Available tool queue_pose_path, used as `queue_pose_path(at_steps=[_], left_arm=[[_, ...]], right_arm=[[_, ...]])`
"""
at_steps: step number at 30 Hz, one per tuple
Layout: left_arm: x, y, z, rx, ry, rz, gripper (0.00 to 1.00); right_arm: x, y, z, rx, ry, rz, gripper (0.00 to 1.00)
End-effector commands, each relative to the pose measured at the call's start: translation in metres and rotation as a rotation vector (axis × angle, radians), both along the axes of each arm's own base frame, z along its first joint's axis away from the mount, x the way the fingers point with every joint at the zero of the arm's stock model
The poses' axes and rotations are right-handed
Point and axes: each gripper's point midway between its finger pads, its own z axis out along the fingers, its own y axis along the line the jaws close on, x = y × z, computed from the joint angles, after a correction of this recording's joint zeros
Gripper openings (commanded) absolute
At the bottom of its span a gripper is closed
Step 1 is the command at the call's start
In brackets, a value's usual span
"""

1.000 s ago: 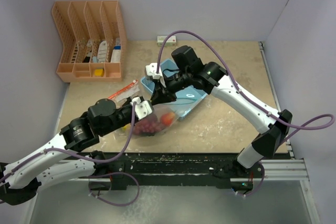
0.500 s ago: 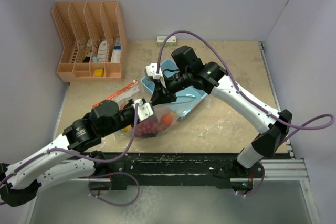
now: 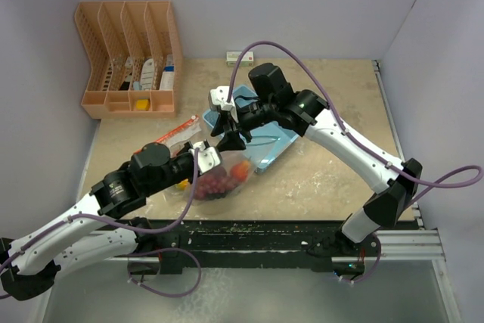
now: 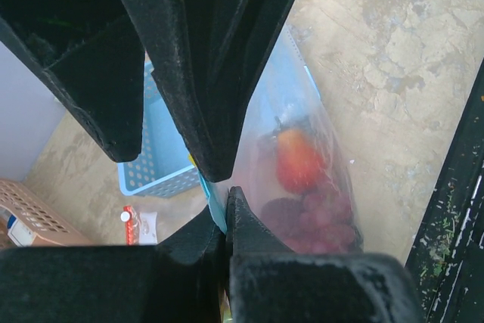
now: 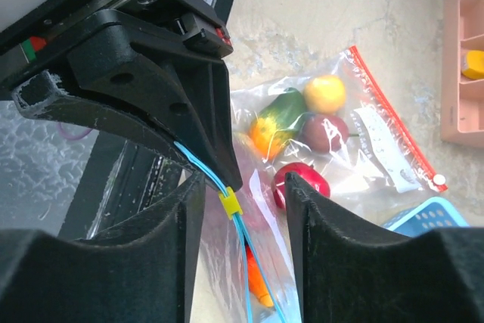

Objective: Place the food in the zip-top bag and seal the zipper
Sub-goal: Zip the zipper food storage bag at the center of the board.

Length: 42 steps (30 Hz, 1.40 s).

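Observation:
My left gripper (image 3: 204, 158) is shut on the blue zipper edge of a clear zip-top bag (image 3: 219, 181) and holds it upright; the wrist view shows its fingers (image 4: 242, 225) pinching that edge. Inside the bag are dark purple grapes (image 4: 318, 213) and a red-orange piece (image 4: 299, 160). My right gripper (image 3: 227, 138) is open, with its jaws on either side of the blue zipper track and its yellow slider (image 5: 229, 203), not touching them. A mango (image 5: 276, 115), a lemon (image 5: 325, 94), a maroon piece (image 5: 325, 130) and a red pepper (image 5: 302, 183) lie under clear plastic with a red zip strip.
A light blue basket (image 3: 265, 140) sits right behind the bag, under my right arm. The red zip strip (image 3: 175, 132) lies left of the grippers. An orange slotted rack (image 3: 128, 58) stands at the back left. The table's dark front rail (image 3: 265, 232) runs just before the bag.
My right gripper has drawn back and up a little from the bag's top edge. My left gripper has closed on the bag and barely moved.

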Motion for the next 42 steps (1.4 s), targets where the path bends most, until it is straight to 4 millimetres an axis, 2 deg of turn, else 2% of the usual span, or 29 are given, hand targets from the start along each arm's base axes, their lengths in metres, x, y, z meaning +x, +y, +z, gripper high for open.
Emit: queue_pose_path(at_steps=[1,5,11,15,22,25,28,34,42], left_arm=[[0.005,0.002,0.020,-0.054,-0.063,0.018,0.00],[0.005,0.003,0.019,-0.058,-0.059,0.021,0.00],[0.006,0.004,0.020,-0.061,-0.064,0.030,0.00],[0.005,0.004,0.020,-0.061,-0.060,0.029,0.00],[0.006,0.004,0.019,-0.061,-0.059,0.030,0.00],[0.005,0.004,0.019,-0.061,-0.058,0.028,0.00],[0.005,0.004,0.019,-0.061,-0.059,0.029,0.00],[0.005,0.005,0.019,-0.064,-0.064,0.032,0.00],[0.007,0.012,0.024,-0.078,-0.075,0.063,0.00]], right_arm=[[-0.002,-0.003,0.022,0.065,-0.053,-0.004,0.50],[-0.005,-0.004,0.016,0.045,-0.033,0.020,0.50],[-0.010,-0.007,0.010,0.027,-0.020,0.035,0.46],[-0.013,-0.008,0.005,0.011,-0.003,0.052,0.40],[-0.017,-0.009,0.000,0.005,0.011,0.065,0.37],[-0.016,-0.009,0.000,0.005,0.011,0.065,0.34],[-0.015,-0.008,0.000,0.003,0.009,0.062,0.24],[-0.014,-0.009,0.002,0.009,0.002,0.057,0.13],[0.002,-0.009,-0.018,-0.044,-0.003,-0.027,0.08]])
